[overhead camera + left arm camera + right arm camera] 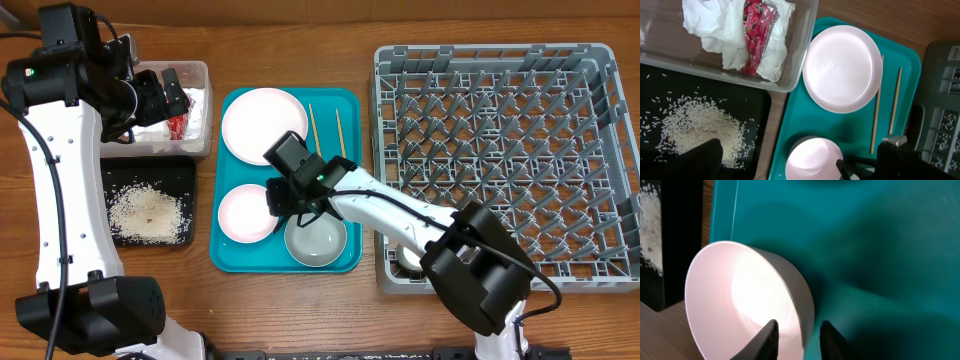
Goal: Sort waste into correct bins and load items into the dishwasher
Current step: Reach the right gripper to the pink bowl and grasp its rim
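My right gripper (283, 198) hangs low over the teal tray (345, 100), at the right rim of a pale pink bowl (242, 213). Seen from the right wrist, the right gripper (800, 325) straddles the bowl (735, 300) wall, one finger inside and one outside, with thin gaps showing. My left gripper (165, 95) stands wide open above the clear tub (200, 70). In the tub lie the crumpled napkin (720, 30) and the red scrap (757, 30). Rice crumbs (148, 210) lie in the black tray (120, 170).
On the teal tray are a large plate (264, 124), two chopsticks (313, 128) and a second bowl (318, 240) just right of the gripped one. The grey dish rack (510, 160) fills the table's right side, with the right arm's base at the middle of its near edge.
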`<move>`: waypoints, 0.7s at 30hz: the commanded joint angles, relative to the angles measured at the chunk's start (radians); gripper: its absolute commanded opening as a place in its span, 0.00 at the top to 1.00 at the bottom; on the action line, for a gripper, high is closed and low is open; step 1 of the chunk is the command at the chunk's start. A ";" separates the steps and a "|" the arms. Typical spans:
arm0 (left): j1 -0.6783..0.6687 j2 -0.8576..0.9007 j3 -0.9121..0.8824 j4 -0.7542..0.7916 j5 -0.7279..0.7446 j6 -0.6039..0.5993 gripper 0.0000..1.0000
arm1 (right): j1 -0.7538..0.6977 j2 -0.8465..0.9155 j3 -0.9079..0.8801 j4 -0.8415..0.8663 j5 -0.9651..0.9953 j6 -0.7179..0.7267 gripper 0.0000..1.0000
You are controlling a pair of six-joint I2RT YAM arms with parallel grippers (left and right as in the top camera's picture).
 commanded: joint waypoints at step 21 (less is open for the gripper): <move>0.003 -0.019 0.020 0.002 0.012 0.012 0.00 | -0.014 -0.071 0.059 -0.131 0.119 0.029 0.96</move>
